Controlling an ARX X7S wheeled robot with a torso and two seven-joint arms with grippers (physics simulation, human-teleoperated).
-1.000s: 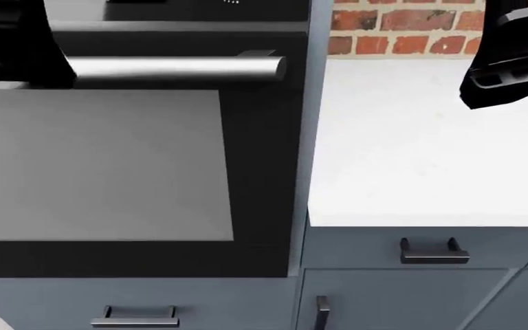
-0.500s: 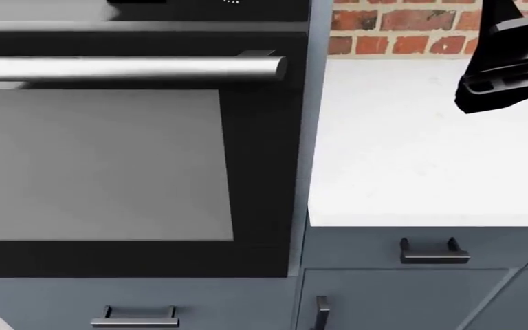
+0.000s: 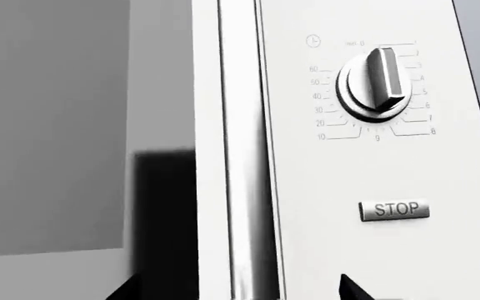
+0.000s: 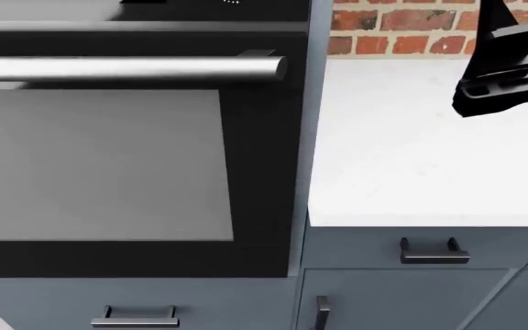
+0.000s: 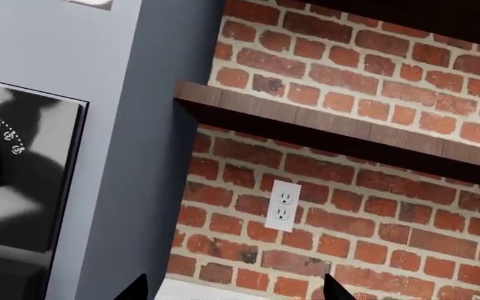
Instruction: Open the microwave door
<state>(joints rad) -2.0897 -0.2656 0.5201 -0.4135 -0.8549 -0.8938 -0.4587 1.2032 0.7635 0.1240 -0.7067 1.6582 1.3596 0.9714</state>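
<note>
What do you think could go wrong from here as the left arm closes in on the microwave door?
The left gripper faces the microwave's seam, with the timer knob and STOP button close beside it; a slight drift could press the controls rather than catch the door. The head view shows only the oven handle and counter, not the left gripper, so guiding it relies on one close view. The right arm hangs over the counter and might bump it.

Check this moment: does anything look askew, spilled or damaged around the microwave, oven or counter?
Nothing stands out. The microwave's timer knob points near zero, the STOP button sits straight, the oven handle is level, and the white counter shows no spill.
</note>
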